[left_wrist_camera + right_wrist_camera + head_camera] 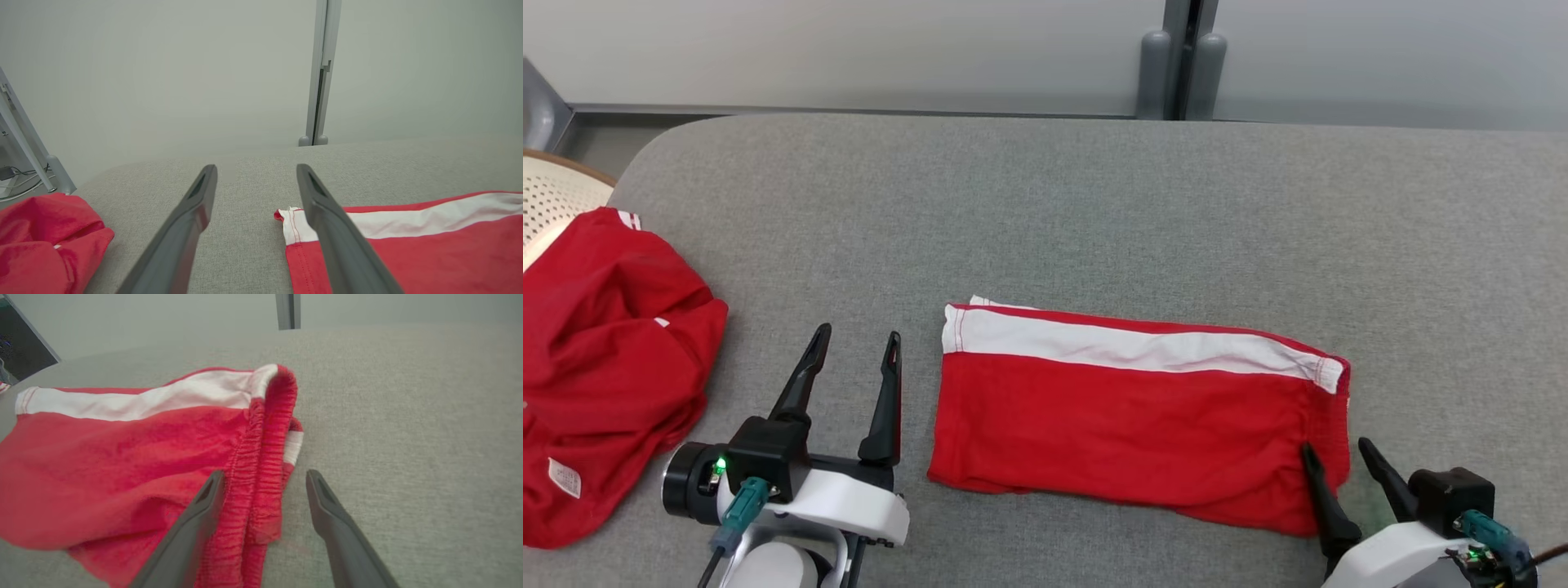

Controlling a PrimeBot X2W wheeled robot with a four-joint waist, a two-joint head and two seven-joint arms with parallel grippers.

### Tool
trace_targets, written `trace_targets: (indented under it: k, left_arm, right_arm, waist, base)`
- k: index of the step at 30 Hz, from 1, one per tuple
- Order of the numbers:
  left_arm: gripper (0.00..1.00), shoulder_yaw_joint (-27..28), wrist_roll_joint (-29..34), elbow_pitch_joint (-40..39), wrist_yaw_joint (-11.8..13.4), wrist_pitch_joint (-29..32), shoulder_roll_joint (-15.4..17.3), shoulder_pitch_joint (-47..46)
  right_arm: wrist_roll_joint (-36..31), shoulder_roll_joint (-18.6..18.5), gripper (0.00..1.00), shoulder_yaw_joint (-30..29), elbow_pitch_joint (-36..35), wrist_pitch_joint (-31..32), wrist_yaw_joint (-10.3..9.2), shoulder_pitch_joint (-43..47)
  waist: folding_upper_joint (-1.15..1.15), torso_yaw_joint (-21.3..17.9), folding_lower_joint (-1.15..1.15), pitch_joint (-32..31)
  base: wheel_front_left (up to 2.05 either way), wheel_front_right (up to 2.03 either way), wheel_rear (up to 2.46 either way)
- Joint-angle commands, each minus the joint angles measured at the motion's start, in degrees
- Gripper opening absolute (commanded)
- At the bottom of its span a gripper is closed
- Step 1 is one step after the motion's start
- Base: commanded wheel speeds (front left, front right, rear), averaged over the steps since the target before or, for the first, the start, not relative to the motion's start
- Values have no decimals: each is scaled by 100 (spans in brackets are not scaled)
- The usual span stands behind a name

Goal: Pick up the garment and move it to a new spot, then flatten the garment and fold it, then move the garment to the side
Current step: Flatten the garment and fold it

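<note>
The garment is a pair of red shorts with a white side stripe, folded into a flat rectangle on the grey table. My left gripper stands open just left of the garment's left edge, apart from it; in the left wrist view the garment lies to the right of the left gripper. My right gripper is open at the garment's right end, one finger over the elastic waistband and the other over bare table. In the right wrist view the right gripper straddles that waistband edge, holding nothing.
A second red garment lies crumpled at the table's left edge, partly over a perforated cream basket. A pale wall with a grey post stands behind the table. Bare grey table spreads behind and right of the folded garment.
</note>
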Motion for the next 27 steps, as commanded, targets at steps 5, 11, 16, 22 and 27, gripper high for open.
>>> trace_targets:
  k: [5,11,16,22,27]
  left_arm:
    - [100,-38,47,142,-33,-105,-58,-255]
    - [100,4,38,204,-5,-158,-37,-325]
    - [100,22,30,216,37,-197,-24,-304]
    - [100,12,-15,233,49,-169,-7,-216]
    - [100,31,-42,243,104,-142,33,-130]
  right_arm:
    - [270,52,100,72,976,-118,-2,-331]
    - [645,-30,0,499,1297,-162,-1,-455]
    - [901,-324,0,539,1244,-302,-9,-455]
    - [1144,-678,0,297,1215,-208,-12,-280]
    - [1443,-834,0,211,983,22,-8,-168]
  waist:
    - [0,156,0,279]
    - [0,92,0,312]
    - [0,7,0,254]
    - [0,-79,0,177]
    - [0,-191,0,90]
  base:
    - [0,0,0]
    - [0,0,0]
    - [0,0,0]
    - [0,0,0]
    - [0,0,0]
